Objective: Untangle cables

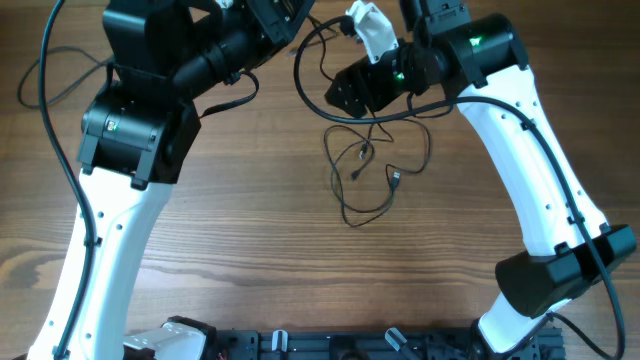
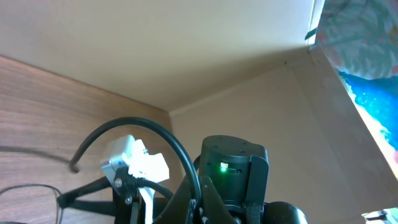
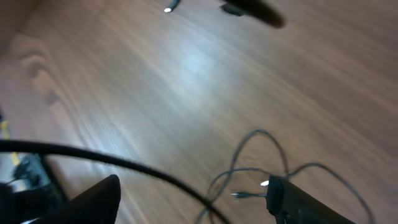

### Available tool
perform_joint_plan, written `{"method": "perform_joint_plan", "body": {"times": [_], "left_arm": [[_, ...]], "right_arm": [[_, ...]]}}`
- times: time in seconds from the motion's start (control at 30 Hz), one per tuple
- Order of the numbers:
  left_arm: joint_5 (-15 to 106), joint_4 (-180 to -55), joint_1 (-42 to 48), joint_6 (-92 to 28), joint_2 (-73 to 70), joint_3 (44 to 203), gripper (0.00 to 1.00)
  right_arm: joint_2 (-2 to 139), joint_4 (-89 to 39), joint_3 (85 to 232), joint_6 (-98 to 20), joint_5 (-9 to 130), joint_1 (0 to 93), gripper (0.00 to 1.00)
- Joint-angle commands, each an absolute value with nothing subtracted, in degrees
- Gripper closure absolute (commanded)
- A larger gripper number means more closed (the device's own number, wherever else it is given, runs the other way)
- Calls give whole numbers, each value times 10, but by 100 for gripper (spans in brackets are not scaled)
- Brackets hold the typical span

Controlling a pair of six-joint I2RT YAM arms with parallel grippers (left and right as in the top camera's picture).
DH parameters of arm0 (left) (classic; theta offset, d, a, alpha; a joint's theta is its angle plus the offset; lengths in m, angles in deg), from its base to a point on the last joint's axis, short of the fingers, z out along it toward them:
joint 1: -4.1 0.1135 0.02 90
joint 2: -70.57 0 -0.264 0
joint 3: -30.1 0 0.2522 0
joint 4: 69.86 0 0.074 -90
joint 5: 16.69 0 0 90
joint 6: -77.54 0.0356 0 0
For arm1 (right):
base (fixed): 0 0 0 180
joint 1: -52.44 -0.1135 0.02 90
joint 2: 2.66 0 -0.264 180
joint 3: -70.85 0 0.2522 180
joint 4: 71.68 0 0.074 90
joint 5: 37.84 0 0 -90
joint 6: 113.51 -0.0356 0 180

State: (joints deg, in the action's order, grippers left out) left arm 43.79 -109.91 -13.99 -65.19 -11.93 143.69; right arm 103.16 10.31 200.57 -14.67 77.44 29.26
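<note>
Black cables point(image 1: 362, 152) lie in loose loops on the wooden counter point(image 1: 250, 230), near the right claw point(image 3: 194, 183), whose fingers stand spread. The left claw point(image 1: 283, 14) is pressed together high above the counter.

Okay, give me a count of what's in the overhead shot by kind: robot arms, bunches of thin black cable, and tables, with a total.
Robot arms: 2, the left arm and the right arm
Thin black cable bunch: 1, strands too tangled to count apart
Wooden table: 1
Total: 4
</note>
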Motion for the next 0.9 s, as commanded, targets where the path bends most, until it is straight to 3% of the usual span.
{"method": "perform_joint_plan", "body": {"times": [0.0,0.07,0.33,0.53,0.57,0.7,0.87], "left_arm": [[431,-1095,-137,-659,-113,1445,96],[431,-1095,-137,-659,-113,1445,96],[431,-1095,-137,-674,-113,1445,96],[431,-1095,-137,-674,-113,1445,96],[431,-1095,-137,-674,-113,1445,96],[431,-1095,-137,-674,-113,1445,96],[434,-1101,-136,-669,-113,1445,96]], "right_arm": [[1045,98,2004,-147,712,292,23],[1046,99,2004,-145,720,292,23],[1050,89,1990,-145,765,291,42],[1050,54,1955,-147,793,292,46],[1050,50,1950,-147,793,292,53],[1050,46,1948,-163,793,291,96],[1047,33,1951,-221,805,292,96]]}}
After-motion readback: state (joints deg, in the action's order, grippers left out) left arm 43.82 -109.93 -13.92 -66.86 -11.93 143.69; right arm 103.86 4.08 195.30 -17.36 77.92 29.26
